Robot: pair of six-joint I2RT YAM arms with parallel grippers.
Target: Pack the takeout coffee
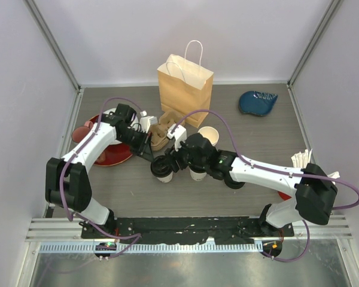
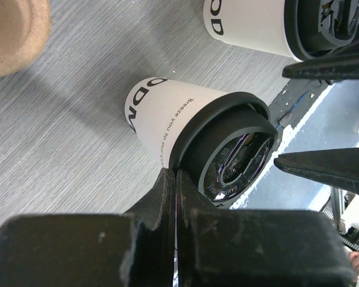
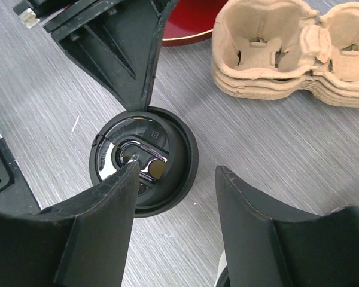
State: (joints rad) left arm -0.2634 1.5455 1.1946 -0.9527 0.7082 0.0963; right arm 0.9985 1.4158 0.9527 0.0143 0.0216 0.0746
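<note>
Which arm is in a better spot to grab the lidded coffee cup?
Right. The right end effector hangs open just above the lidded coffee cup, one finger over its lid. The left end effector is shut, its tip merely beside the lid's rim.

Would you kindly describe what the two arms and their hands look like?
The left arm and right arm have white link shells, black joints and a purple cable looping alongside each. The left hand and right hand are matte black, each with two flat wedge-shaped fingers tapering to a point.
</note>
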